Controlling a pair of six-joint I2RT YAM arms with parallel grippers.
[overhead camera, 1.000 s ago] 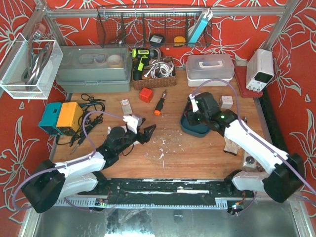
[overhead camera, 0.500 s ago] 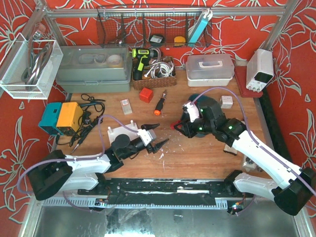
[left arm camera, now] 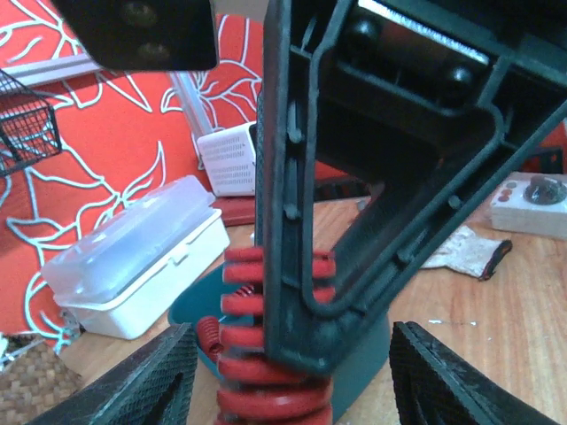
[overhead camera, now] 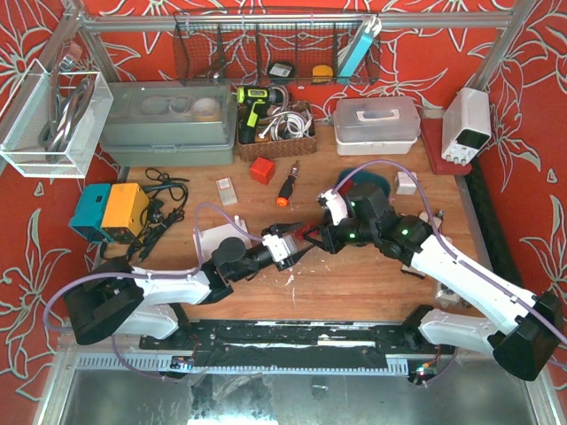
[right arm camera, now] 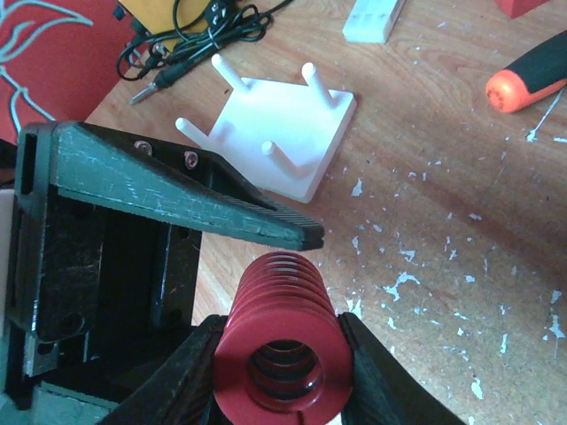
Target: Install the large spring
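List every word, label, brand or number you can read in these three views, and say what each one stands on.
No text is legible in any view.
Front panel of the white bench power supply: too small to read.
Face of the small white card: any print is blurred.
On the red coil spring and the white pegged plate: no markings visible.

red spring (right arm camera: 279, 301), white peg plate (right arm camera: 292, 142)

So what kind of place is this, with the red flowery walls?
It looks like a workshop bench for robots. A wooden table holds a screwdriver and a yellow-green power drill, and what seems to be a white power supply stands at the back right.
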